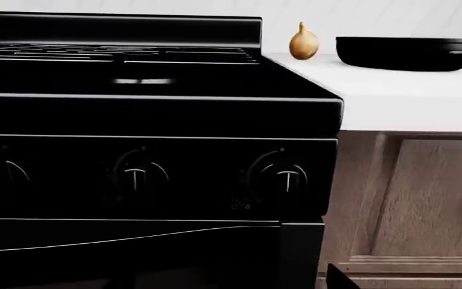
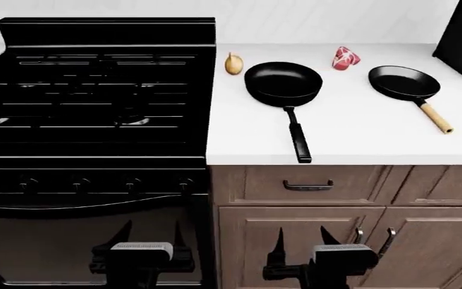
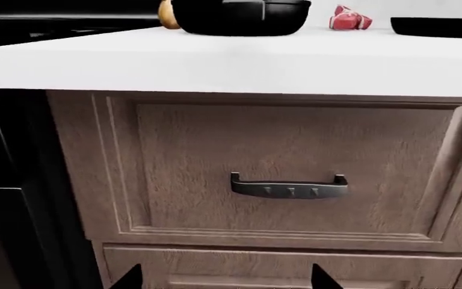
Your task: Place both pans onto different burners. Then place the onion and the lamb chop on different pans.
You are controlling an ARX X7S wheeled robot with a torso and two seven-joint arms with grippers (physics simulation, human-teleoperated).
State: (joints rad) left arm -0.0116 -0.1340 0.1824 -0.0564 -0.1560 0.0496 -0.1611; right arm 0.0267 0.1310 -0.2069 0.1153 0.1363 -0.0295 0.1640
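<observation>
Nothing is moved yet: both pans (image 2: 283,83) (image 2: 403,82) sit on the table (image 2: 343,135). Both grippers (image 2: 146,235) (image 2: 303,236) hang low, jaws open and empty. Next, one must rise to a pan handle.

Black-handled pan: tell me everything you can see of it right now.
The black-handled pan is round, shallow, matte black and empty. It sits flat on the white countertop, right of the stove, not on a burner. Its straight black handle points toward the counter's front edge. The onion stands just left of its rim. Nothing grips it.

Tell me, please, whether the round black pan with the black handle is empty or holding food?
Empty: the black-handled pan shows only its bare black inside.
</observation>
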